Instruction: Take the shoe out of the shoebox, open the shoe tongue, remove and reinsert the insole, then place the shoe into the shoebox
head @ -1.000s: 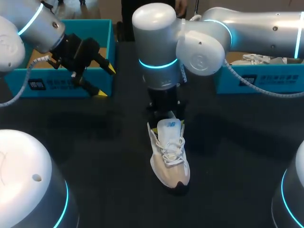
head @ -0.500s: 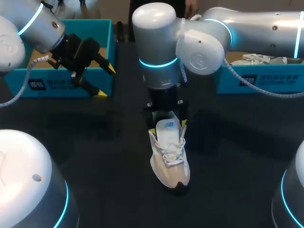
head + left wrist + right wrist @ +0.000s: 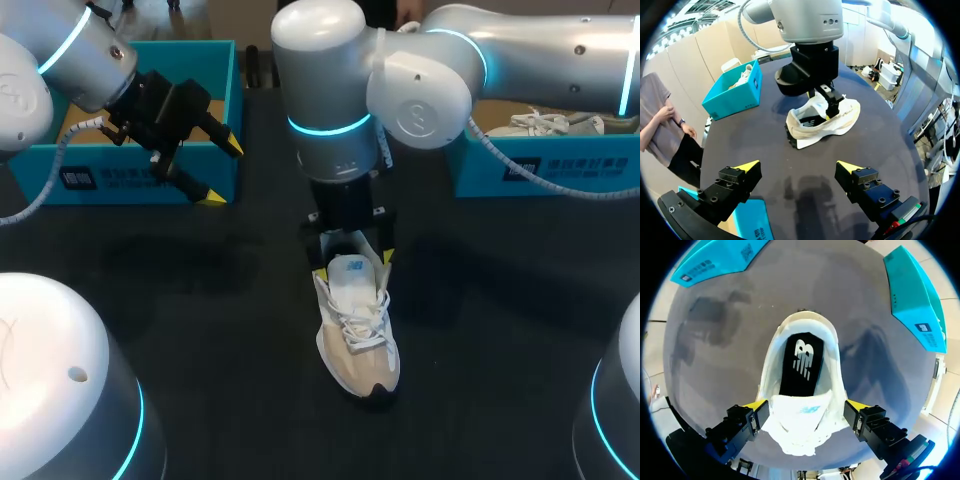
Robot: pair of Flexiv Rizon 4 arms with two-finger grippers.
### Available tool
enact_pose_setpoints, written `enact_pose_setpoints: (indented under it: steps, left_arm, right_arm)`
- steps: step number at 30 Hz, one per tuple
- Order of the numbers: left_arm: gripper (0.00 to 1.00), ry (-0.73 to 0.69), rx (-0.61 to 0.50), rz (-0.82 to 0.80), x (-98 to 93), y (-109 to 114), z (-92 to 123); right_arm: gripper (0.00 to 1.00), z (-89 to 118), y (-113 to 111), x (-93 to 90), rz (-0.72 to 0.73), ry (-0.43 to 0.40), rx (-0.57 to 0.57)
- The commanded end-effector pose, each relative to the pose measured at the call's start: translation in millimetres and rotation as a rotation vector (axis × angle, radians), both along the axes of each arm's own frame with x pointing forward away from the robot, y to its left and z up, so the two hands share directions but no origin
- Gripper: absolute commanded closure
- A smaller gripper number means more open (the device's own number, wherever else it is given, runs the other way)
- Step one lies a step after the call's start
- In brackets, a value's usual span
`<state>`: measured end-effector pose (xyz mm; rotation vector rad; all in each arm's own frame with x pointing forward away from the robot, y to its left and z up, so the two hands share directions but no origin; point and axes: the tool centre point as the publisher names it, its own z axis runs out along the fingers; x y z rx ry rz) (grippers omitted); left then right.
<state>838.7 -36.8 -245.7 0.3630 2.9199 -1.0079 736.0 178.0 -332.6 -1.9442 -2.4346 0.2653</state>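
A white and beige shoe (image 3: 357,335) lies on the dark table, toe toward me. Its white tongue (image 3: 800,412) is raised and the black insole (image 3: 800,362) shows inside. My right gripper (image 3: 353,266) comes straight down over the shoe's opening. It is open (image 3: 806,406), with one yellow tip on each side of the shoe at the tongue. Left of it, my left gripper (image 3: 222,172) hangs open in front of the left teal shoebox (image 3: 150,110), holding nothing. In the left wrist view the shoe (image 3: 822,122) lies well ahead of the left gripper (image 3: 799,166).
A second teal shoebox (image 3: 540,165) at the right holds another white shoe (image 3: 545,125). My arm bases fill the near left and near right corners. The dark tabletop (image 3: 200,300) surrounds the shoe.
My right gripper has come down and forward from behind the heel, spread its fingers wider, and now straddles the shoe's opening. The left arm and the shoe have not moved.
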Motion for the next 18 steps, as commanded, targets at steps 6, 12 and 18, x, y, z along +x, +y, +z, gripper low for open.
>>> enact_pose_setpoints:
  steps: [6, 12, 18]
  left_arm:
    - [0.0, -0.002, 0.005, 0.001, -1.1, 0, 1]
    - [0.0, -0.002, 0.005, 0.001, -1.1, 0, 1]
    - [0.0, -0.002, 0.005, 0.001, -1.1, 0, 1]
  right_arm:
    - [0.0, 21, 2, -12.8, -0.007, -0.019, -0.029]
    - [0.0, 33, 5, -29.2, -0.026, -0.007, -0.05]
    - [0.05, 47, 9, -50.1, -0.07, -0.01, -0.067]
